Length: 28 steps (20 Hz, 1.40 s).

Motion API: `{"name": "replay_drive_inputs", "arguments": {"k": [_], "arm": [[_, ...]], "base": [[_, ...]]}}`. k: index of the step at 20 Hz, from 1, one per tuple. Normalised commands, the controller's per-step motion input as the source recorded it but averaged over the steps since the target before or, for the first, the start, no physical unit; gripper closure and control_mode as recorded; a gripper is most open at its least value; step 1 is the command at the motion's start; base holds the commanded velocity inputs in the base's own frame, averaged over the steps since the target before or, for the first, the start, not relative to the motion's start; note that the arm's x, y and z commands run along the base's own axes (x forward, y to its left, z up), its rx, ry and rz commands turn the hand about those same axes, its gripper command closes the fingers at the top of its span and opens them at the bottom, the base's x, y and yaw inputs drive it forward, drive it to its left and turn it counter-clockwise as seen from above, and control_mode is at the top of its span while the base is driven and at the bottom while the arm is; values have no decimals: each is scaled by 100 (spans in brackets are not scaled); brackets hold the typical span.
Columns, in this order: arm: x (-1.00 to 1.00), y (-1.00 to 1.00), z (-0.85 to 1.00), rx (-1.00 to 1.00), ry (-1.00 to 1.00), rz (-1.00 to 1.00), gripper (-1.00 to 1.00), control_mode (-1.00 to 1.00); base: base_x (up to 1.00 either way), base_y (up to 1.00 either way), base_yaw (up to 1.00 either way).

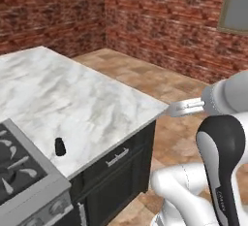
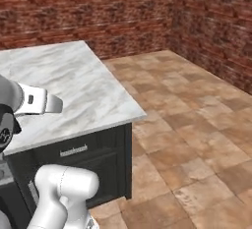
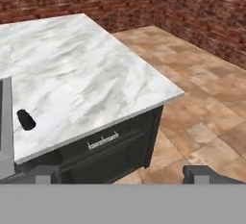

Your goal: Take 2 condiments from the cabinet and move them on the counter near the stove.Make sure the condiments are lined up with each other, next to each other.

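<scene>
White-grey veined marble counter [image 1: 72, 99], tiny black bottle [image 1: 60, 146], dark drawers [image 3: 103, 143], red brick wall [image 2: 98, 16].

Glossy white rounded arm [image 1: 184, 186] links, a black-and-grey joint cover, small dark lettering.

The marble counter [image 3: 91, 74] occupies the upper left and centre, its white-grey veined top ending in a corner at about 3 o'clock. A small black bottle [image 3: 26, 119] stands on the counter at 9 o'clock, near the front edge and tilted in this view. At the left border, a grey vertical strip [image 3: 6, 122] adjoins the counter; what it is cannot be determined. Below the counter edge, a dark drawer front carries a metal handle [image 3: 103, 141] at 6 o'clock. Brown tiled floor [image 3: 202, 107] extends from 1 to 5 o'clock, bounded by a red brick wall [image 3: 192, 6] along the top. The gripper [image 3: 123, 174] finger tips stand wide apart at the bottom, with nothing between them.
</scene>
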Motion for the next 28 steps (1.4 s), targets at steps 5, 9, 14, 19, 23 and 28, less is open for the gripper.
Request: {"name": "replay_drive_inputs", "arguments": {"k": [5, 9, 14, 19, 23, 28], "arm": [[0, 0, 0, 0, 0, 0, -100, 100], [0, 0, 0, 0, 0, 0, -100, 100], [0, 0, 0, 0, 0, 0, -100, 100], [0, 0, 0, 0, 0, 0, -100, 100], [0, 0, 0, 0, 0, 0, -100, 100], [0, 0, 0, 0, 0, 0, -100, 100]], "base": [[0, -57, -80], [0, -41, -86], [0, -46, -87], [0, -72, -83], [12, -34, -35], [2, 0, 0]]}}
